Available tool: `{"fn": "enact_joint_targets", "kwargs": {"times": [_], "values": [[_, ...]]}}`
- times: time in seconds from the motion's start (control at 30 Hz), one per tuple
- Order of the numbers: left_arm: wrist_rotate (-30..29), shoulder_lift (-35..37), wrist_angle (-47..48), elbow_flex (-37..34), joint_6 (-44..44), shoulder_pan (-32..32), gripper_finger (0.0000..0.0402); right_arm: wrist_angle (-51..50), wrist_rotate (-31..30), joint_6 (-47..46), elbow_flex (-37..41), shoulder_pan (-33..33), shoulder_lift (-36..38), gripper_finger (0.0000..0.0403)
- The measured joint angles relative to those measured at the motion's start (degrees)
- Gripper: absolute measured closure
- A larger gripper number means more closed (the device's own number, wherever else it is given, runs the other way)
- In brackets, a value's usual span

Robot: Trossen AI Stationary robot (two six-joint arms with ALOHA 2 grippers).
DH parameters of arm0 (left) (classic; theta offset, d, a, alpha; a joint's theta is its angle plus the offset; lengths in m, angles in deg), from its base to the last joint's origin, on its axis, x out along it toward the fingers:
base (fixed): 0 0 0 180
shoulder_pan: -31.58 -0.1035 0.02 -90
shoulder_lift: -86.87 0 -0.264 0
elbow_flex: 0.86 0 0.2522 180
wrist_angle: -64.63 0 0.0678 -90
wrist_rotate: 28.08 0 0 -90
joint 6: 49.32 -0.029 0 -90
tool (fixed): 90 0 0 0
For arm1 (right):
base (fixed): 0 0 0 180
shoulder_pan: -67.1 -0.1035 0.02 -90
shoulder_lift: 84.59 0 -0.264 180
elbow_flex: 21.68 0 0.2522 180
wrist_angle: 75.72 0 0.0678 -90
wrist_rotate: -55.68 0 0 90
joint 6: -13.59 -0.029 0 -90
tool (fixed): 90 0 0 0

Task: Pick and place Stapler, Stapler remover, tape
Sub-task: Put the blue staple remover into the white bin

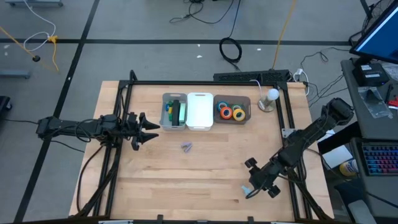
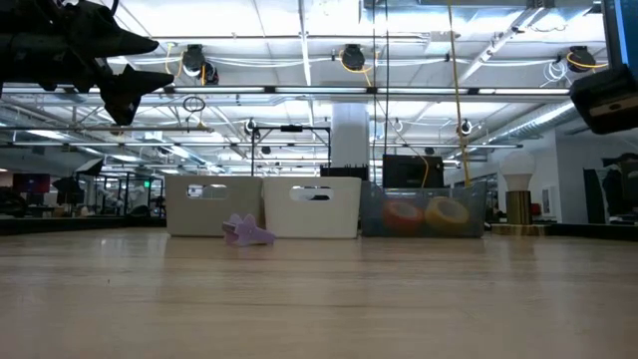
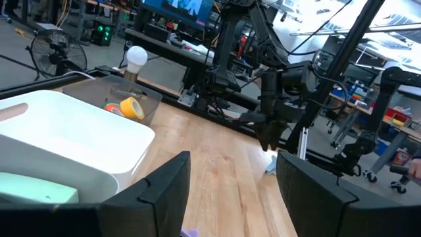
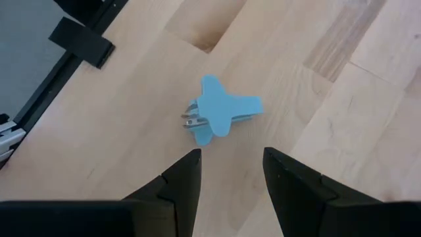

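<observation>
Hovering right pincer (image 4: 225, 172) spread above blue staple remover (image 4: 220, 115), left pincer (image 3: 231, 191) spread, purple remover (image 2: 245, 232) blurred

This is a robotics lab or workshop hall. A wooden tabletop (image 1: 205, 174) in a black metal frame (image 1: 118, 118) stands on a grey concrete floor (image 1: 155, 25) strewn with cables (image 1: 231, 48). Exposed ceiling beams with strip lights (image 2: 299, 60), a fan (image 3: 47, 46), monitors (image 1: 379, 37), a keyboard (image 1: 379, 158) and equipment racks (image 3: 237, 46) surround it.
</observation>
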Motion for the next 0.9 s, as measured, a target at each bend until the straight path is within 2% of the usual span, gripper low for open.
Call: {"fn": "enact_joint_targets", "kwargs": {"times": [0.17, 0.5, 0.9], "values": [[-0.02, 0.00, -0.01, 0.00, -0.21, 0.01, 0.0176, 1.37, 0.02, 2.31, 0.00, 0.00, -0.78, 0.0248], [-0.02, 0.00, -0.02, 0.00, 0.16, 0.02, 0.0176, 6.41, 0.17, 4.20, 0.00, 0.00, -7.59, 0.0248], [-0.02, -0.01, -0.02, 0.00, 0.15, 0.01, 0.0176, 7.78, -0.03, 4.01, 0.00, 0.00, -7.93, 0.0248]]}}
